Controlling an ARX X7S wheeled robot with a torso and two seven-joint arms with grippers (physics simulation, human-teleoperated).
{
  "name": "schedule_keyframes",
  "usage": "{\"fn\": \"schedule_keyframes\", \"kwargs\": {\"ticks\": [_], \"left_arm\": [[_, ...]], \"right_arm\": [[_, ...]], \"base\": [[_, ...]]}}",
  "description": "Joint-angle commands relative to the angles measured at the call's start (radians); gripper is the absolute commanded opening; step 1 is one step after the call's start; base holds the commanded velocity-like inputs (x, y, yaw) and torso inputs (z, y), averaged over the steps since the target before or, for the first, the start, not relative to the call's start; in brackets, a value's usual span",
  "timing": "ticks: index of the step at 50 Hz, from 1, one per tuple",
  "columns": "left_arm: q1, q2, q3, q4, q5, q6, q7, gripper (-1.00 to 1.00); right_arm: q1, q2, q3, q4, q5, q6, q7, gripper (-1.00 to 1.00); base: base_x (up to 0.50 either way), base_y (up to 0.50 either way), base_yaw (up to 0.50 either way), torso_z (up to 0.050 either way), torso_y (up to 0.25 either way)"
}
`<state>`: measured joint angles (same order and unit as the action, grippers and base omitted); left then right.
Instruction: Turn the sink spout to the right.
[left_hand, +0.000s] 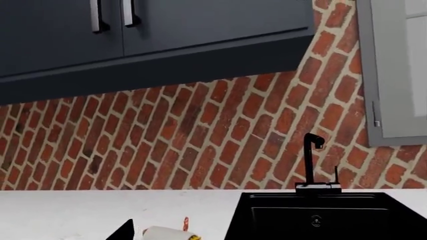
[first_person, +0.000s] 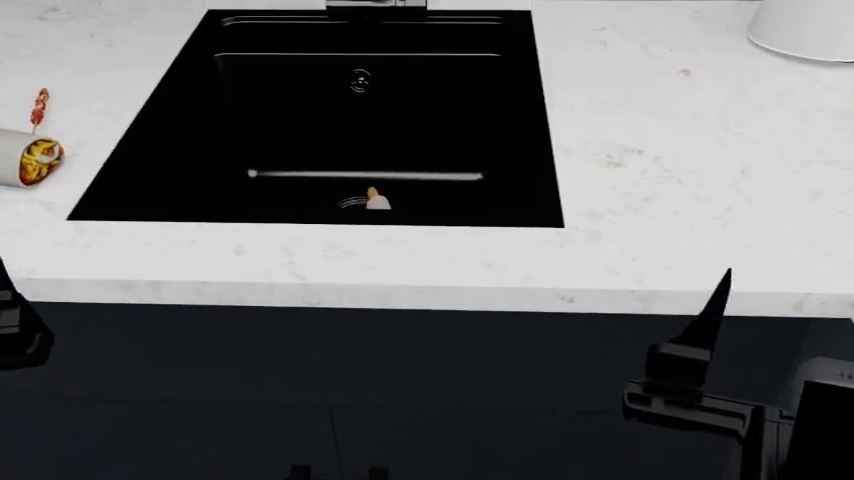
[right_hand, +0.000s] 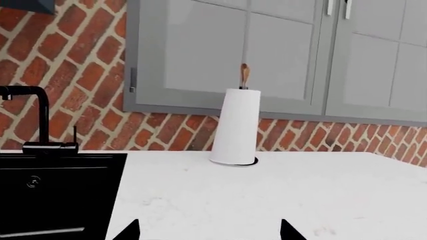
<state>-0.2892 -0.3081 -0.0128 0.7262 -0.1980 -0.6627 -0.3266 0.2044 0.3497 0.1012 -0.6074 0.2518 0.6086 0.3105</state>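
Observation:
The sink spout (left_hand: 308, 160) is a slim black tube on a base plate (left_hand: 318, 187) behind the black sink (left_hand: 280, 220). It also shows in the right wrist view (right_hand: 43, 117), with its top arm reaching off that picture's edge. In the head view only the sink (first_person: 174, 170) and the base plate (first_person: 376, 5) show. My left gripper (left_hand: 207, 237) is low in front of the counter, far from the spout; one fingertip (left_hand: 124, 231) shows wide of centre. My right gripper (right_hand: 208, 235) is open and empty, low at the counter front, right of the sink.
A thin lever rod (left_hand: 335, 175) stands beside the spout. A wrap (first_person: 30, 160) and a red skewer (first_person: 40, 105) lie left of the sink. A paper towel roll (right_hand: 235, 125) stands at the back right. Wall cabinets (left_hand: 153, 35) hang above the brick wall.

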Motion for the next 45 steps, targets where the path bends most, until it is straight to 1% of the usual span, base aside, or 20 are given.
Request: {"fn": "schedule_keyframes", "kwargs": {"ticks": [1,4,6,11,17,33,40,45], "left_arm": [[-0.026,0.019,-0.019,-0.005,-0.037,-0.040,-0.007,1.00],[-0.030,0.011,0.000,-0.001,-0.026,-0.048,-0.011,1.00],[-0.015,0.011,-0.008,0.002,-0.035,-0.018,0.001,1.00],[-0.008,0.004,-0.004,0.004,-0.036,-0.015,0.005,1.00],[0.000,0.001,-0.008,0.008,-0.030,0.011,0.001,1.00],[-0.032,-0.010,0.026,-0.007,-0.031,-0.001,0.008,1.00],[-0.015,-0.015,0.025,-0.004,-0.028,0.010,0.005,1.00],[-0.011,-0.016,0.021,-0.004,-0.033,0.012,0.004,1.00]], "right_arm": [[-0.018,-0.002,0.010,0.003,0.007,-0.016,0.001,1.00],[-0.024,-0.002,0.012,0.003,0.008,-0.019,0.003,1.00],[-0.023,-0.003,0.011,0.002,0.008,-0.018,0.004,1.00],[-0.023,-0.002,0.008,-0.012,0.011,-0.026,0.003,1.00],[-0.020,0.002,-0.005,-0.018,0.015,-0.031,-0.007,1.00],[-0.020,0.011,0.004,-0.034,0.032,-0.008,-0.002,1.00],[-0.029,0.009,0.007,-0.034,0.035,-0.013,0.001,1.00],[-0.032,0.007,0.004,-0.024,0.035,-0.025,-0.001,1.00]], "base": [[0.00,0.00,0.00,0.000,0.000],[0.00,0.00,0.00,0.000,0.000],[0.00,0.00,0.00,0.000,0.000],[0.00,0.00,0.00,0.000,0.000],[0.11,0.41,0.00,0.000,0.000],[0.18,0.41,0.00,0.000,0.000],[0.24,0.23,0.00,0.000,0.000],[0.25,0.04,0.00,0.000,0.000]]}}
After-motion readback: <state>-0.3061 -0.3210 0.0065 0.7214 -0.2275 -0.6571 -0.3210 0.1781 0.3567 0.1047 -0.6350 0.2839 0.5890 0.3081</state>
